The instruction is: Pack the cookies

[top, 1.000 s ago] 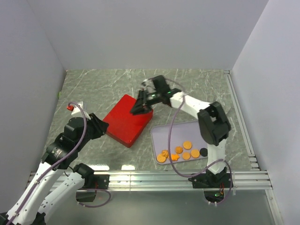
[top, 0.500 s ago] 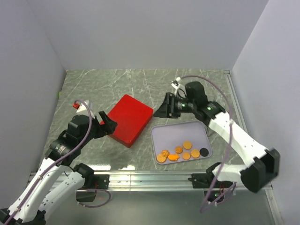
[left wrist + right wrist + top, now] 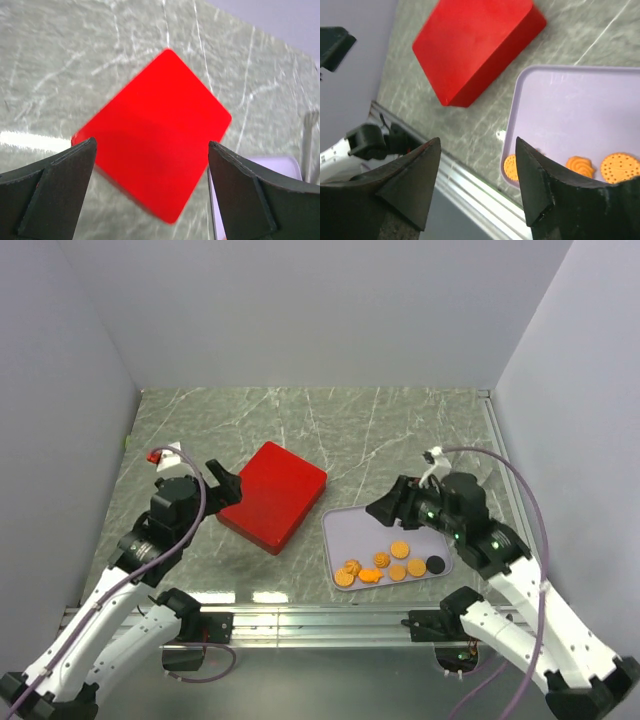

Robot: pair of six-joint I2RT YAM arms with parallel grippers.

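Several orange cookies [image 3: 399, 550] and one black cookie [image 3: 435, 564] lie along the near side of a lavender tray [image 3: 375, 523]. To its left, a closed red box [image 3: 272, 496] rests flat on the marble table. My left gripper [image 3: 228, 490] hovers at the box's left edge, open, with nothing between its fingers. The left wrist view frames the red box [image 3: 155, 125] between the wide left gripper [image 3: 151, 143]. My right gripper [image 3: 386, 502] hangs open over the tray's far left part. Its wrist view shows the right gripper [image 3: 478, 140], the tray [image 3: 570, 105], cookies [image 3: 620, 167] and the red box [image 3: 475, 45].
An aluminium rail [image 3: 320, 620] runs along the table's near edge, with both arm bases on it, and it also shows in the right wrist view as the rail [image 3: 470, 185]. Grey walls close in the left, back and right sides.
Both grippers have let go of the red box and opened. The right arm swung back from the box's far corner to above the tray. The left gripper drew back slightly.
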